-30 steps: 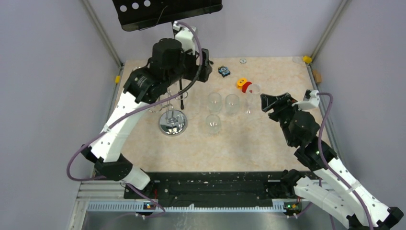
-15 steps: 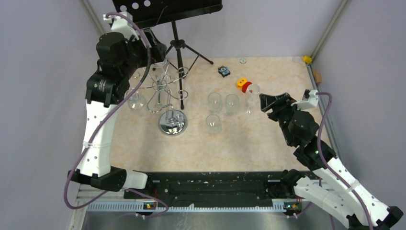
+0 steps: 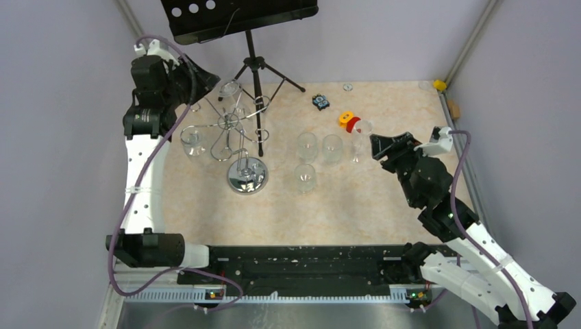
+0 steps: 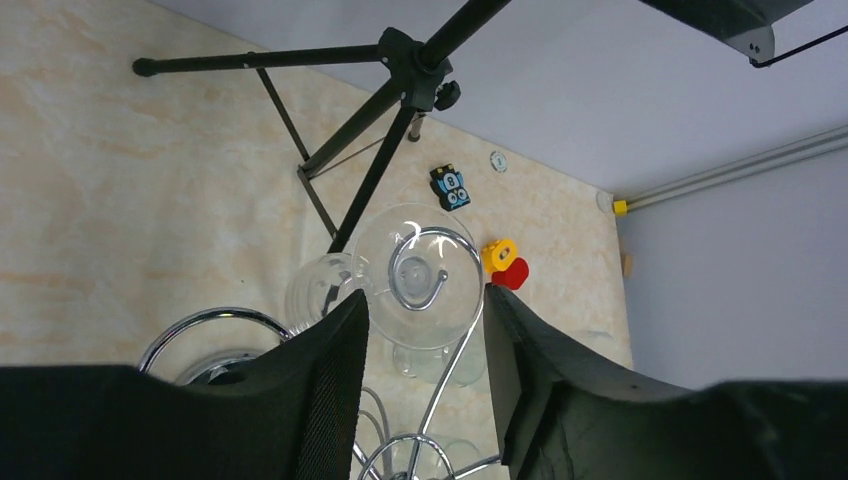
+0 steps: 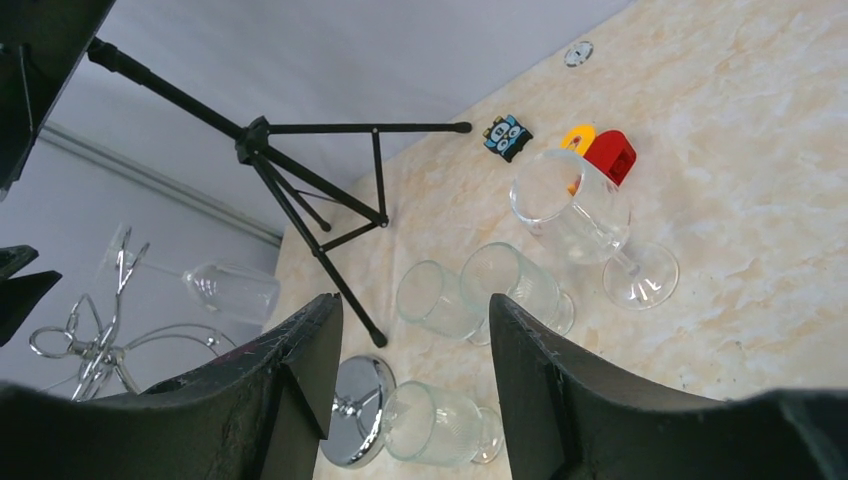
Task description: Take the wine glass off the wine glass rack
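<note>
The chrome wine glass rack (image 3: pixel 246 175) stands left of centre on the table. One wine glass (image 3: pixel 229 88) hangs upside down from its back loop arm, another (image 3: pixel 194 140) from its left arm. My left gripper (image 3: pixel 212 77) is high at the back left, pointing at the back glass. In the left wrist view that glass's round foot (image 4: pixel 420 315), caught in a rack curl (image 4: pixel 437 395), shows in the gap of my open left gripper (image 4: pixel 425 295); I cannot tell whether the pads touch it. My right gripper (image 3: pixel 375 145) hangs open and empty at the right.
A black tripod music stand (image 3: pixel 257 89) rises behind the rack. A wine glass (image 3: pixel 361 139) and three tumblers (image 3: pixel 307 145) (image 3: pixel 332 147) (image 3: pixel 305 177) stand mid-table. A blue toy (image 3: pixel 320 101) and a yellow-red one (image 3: pixel 349 121) lie further back.
My left arm swung from above the rack's right side to the back left corner, and its jaws have narrowed. The right arm has barely moved.
</note>
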Controlling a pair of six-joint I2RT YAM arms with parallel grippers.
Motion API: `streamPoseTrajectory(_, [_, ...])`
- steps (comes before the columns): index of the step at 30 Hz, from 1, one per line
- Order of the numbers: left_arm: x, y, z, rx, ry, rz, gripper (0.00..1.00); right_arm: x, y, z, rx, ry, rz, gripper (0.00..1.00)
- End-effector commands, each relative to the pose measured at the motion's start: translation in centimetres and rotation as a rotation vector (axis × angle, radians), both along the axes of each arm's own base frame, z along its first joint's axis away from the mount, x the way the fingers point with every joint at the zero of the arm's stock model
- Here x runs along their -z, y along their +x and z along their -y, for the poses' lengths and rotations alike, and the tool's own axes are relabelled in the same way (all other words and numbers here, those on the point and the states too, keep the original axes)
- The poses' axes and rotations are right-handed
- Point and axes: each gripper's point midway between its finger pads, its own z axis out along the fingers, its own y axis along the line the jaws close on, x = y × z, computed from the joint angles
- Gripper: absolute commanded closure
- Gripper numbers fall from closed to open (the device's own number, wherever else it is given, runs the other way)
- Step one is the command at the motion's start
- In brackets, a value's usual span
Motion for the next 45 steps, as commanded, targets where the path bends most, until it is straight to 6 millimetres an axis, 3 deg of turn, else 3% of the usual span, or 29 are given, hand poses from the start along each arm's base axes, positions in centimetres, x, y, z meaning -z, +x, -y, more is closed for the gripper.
streamPoseTrajectory(1, [-1.5, 0.7, 0.5, 0.014, -0.060, 0.101, 0.51, -1.1, 0.1, -0.1, -0.002, 0.031, 0.019, 0.44])
streamPoseTrajectory(5, [-0.3, 0.5, -0.6, -0.052, -0.045, 0.103, 0.48, -0.9, 0.1, -0.1, 0.000, 0.037, 0.020, 0.45])
streamPoseTrajectory(10, [1.0, 0.7, -0.2, -0.048, -0.047, 0.066, 0.47, -0.6, 0.2, -0.4, -0.005, 0.039, 0.010, 0.45])
streamPoseTrajectory(20, [1.6, 0.1, 1.3, -0.012, -0.130, 0.063, 0.45, -0.6, 0.1, -0.4, -0.008, 0.054, 0.007, 0.46])
streamPoseTrajectory(26, [1.7, -0.3, 1.1, -0.053, -0.202, 0.074, 0.46, -0.5, 0.0, -0.3, -0.007, 0.059, 0.004, 0.46])
streamPoseTrajectory(35, [2.7, -0.1, 1.4, -0.102, -0.447, 0.132, 0.49, -0.5, -0.3, 0.1, 0.005, 0.071, 0.011, 0.46])
streamPoseTrajectory(41, [2.0, 0.3, 1.5, -0.104, -0.541, 0.165, 0.52, -0.5, -0.5, 0.6, 0.019, 0.070, 0.012, 0.46])
streamPoseTrajectory(45, [2.6, 0.9, 2.1, -0.085, -0.591, 0.137, 0.61, -0.6, -0.6, 0.7, 0.023, 0.070, 0.014, 0.46])
